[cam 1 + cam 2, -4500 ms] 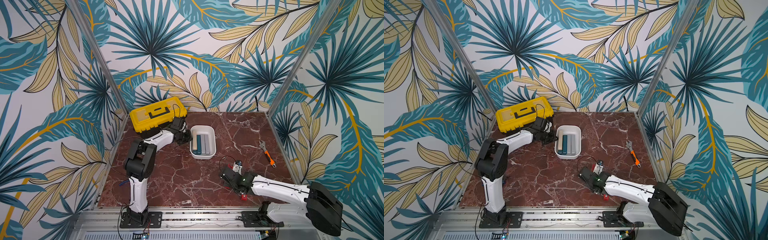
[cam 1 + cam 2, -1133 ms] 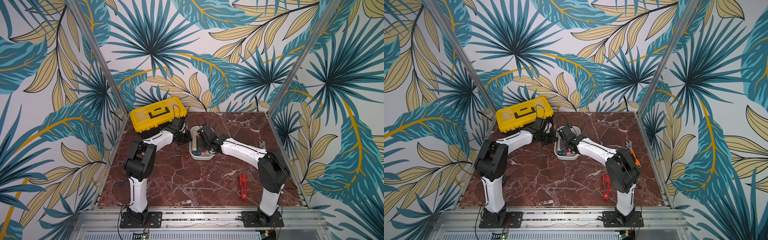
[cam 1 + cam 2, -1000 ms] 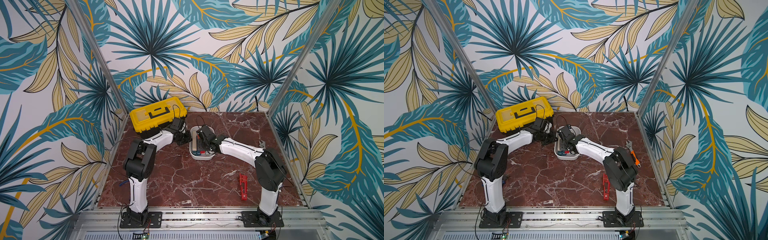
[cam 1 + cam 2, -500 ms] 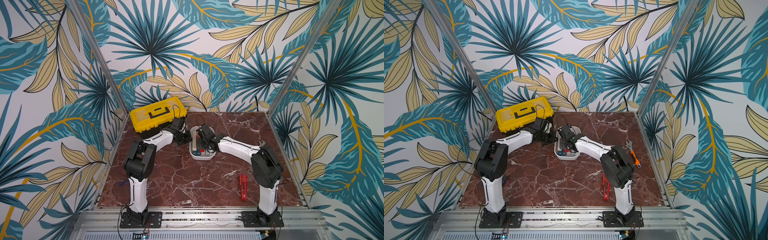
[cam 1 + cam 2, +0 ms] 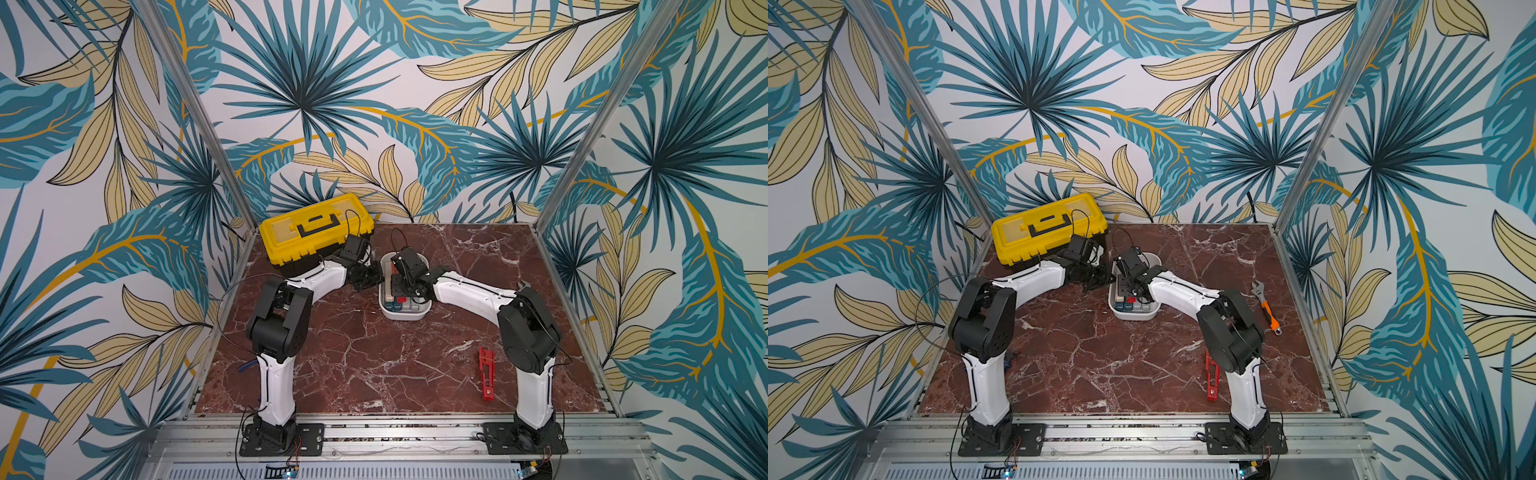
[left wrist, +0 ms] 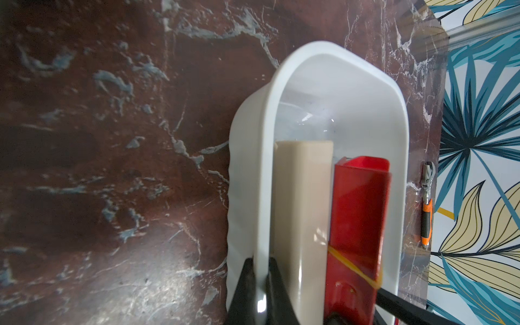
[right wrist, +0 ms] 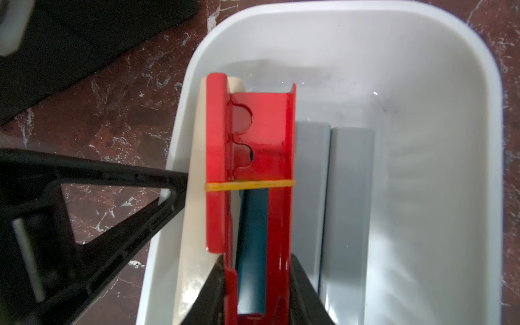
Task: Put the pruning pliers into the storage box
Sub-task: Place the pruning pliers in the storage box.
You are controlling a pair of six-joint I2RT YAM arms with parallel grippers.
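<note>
The white storage box (image 5: 405,315) stands mid-table by the toolbox. My left gripper (image 6: 260,261) is shut on its side wall (image 6: 261,168), one finger inside and one outside. My right gripper (image 7: 257,261) is shut on a red pruning pliers (image 7: 261,135) bound with a yellow rubber band. It holds that piece low inside the box, over a teal piece (image 7: 251,239). Beside it in the box lie a beige piece (image 6: 302,197) and two grey pieces (image 7: 311,197). Another red pliers (image 5: 485,374) lies on the marble near the front right.
A yellow-lidded black toolbox (image 5: 316,228) stands at the back left, right behind my left wrist. An orange-handled wrench (image 5: 1266,307) lies near the right edge. Both forearms meet over the box; my left fingers (image 7: 112,183) reach its wall from the toolbox side.
Since the oldest frames my right gripper has come from the table's front to the box with one red pliers. Over the last second its elbow shifted slightly left; the left arm stayed still.
</note>
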